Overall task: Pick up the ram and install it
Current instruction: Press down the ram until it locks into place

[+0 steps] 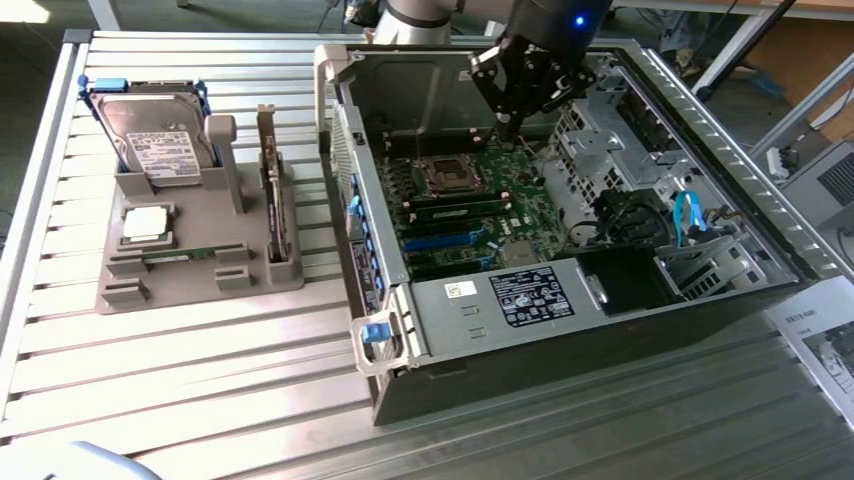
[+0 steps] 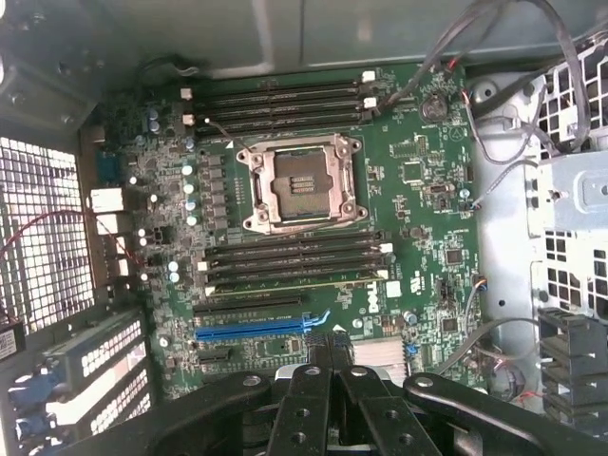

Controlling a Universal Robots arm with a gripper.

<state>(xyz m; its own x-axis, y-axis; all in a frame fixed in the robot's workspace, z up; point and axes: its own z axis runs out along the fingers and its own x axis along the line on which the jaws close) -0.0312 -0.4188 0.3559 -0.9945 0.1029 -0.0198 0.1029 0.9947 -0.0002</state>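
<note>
Ram (image 1: 180, 256) lies flat in the tray (image 1: 160, 295) on the desk (image 1: 200, 400), at 9 o'clock from the case (image 1: 400, 80) — unpicked, not installed. Jaws (image 1: 514, 125) hang over the motherboard (image 2: 418, 190) at 12 o'clock, pinched together, empty. One memory slot already filled. Case walls close; desk open.

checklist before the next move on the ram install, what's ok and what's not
1. End effector above the motherboard, inside the open case: ok.
2. Ram held in the end effector: no.
3. Memory slots beside the processor socket in plain sight of the wrist view: ok.
4. Those slots free of cables: ok; the wires run along the board's edge.
5. Ram stick lying flat in the grey holder outside the case: ok, nothing on top of it.
</note>
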